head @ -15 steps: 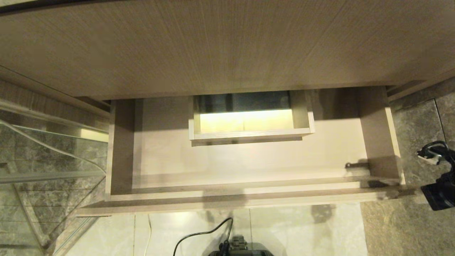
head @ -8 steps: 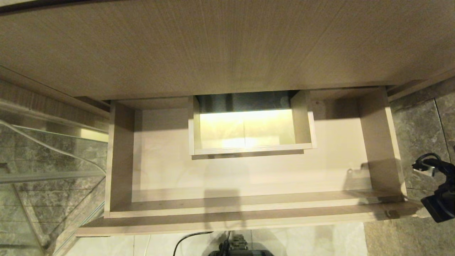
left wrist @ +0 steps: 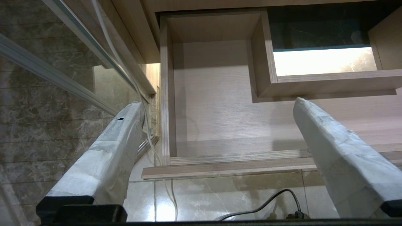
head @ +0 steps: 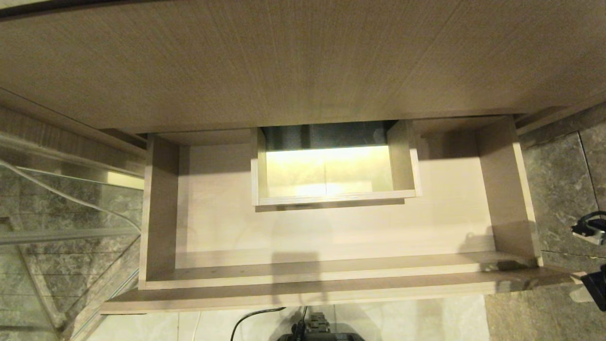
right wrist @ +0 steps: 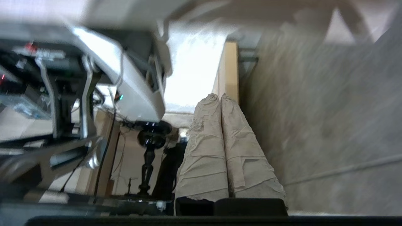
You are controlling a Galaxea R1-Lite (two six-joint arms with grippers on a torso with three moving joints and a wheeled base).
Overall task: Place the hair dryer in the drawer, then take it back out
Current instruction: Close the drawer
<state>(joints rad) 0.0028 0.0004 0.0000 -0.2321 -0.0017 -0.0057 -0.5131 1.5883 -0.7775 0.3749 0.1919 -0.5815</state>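
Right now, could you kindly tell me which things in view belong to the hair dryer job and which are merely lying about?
Belonging to the job:
- the drawer, pulled open, nothing in it
- the right pincer, shut and holding nothing, off to the drawer's right
- no hair dryer shows in any view

Merely about:
- the left pincer, open, parked
- the black cable on the floor
- the glass panel

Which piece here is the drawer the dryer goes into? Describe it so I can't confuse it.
Under the broad wood-grain panel a wide, shallow, light beige drawer stands pulled out. Unlike that panel, it is an open, empty tray with a boxed rectangular cut-out mid-back.
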